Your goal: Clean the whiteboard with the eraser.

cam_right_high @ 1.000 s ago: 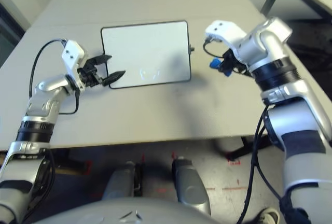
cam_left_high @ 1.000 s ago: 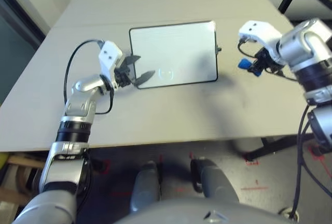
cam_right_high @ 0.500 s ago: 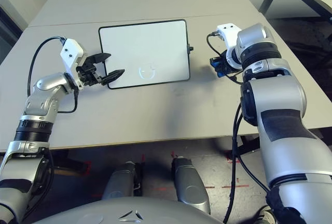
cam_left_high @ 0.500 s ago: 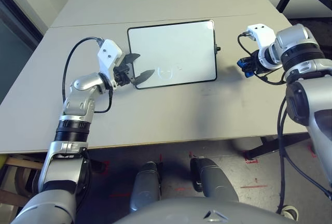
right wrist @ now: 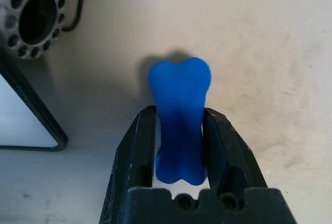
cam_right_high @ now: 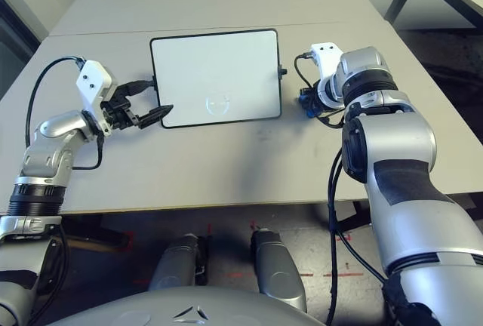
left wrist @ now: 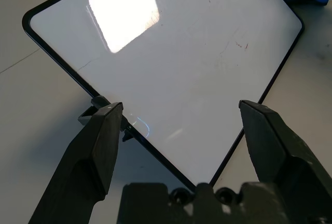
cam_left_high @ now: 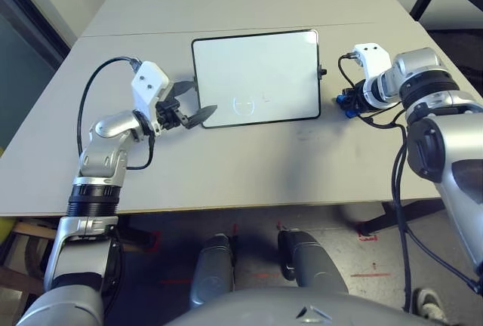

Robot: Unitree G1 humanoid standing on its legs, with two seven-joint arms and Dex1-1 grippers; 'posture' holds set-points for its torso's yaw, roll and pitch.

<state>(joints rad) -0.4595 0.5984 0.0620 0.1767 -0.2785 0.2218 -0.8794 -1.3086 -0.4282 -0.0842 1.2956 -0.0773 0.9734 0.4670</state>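
though contact's unclear, gripper (right wrist: 180, 111) straddles eraser (right wrist: 181, 143)

Bright glare patch on the whiteboard (left wrist: 124, 11); soft shadows across the pale table (cam_left_high: 264, 167)

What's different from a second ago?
The right gripper and the eraser have moved left, closer to the whiteboard, and look lower. I can't tell whether the eraser has been let go. The left gripper has drawn back a little to the left, its jaws still open. The whiteboard and its faint smiley stayed put.
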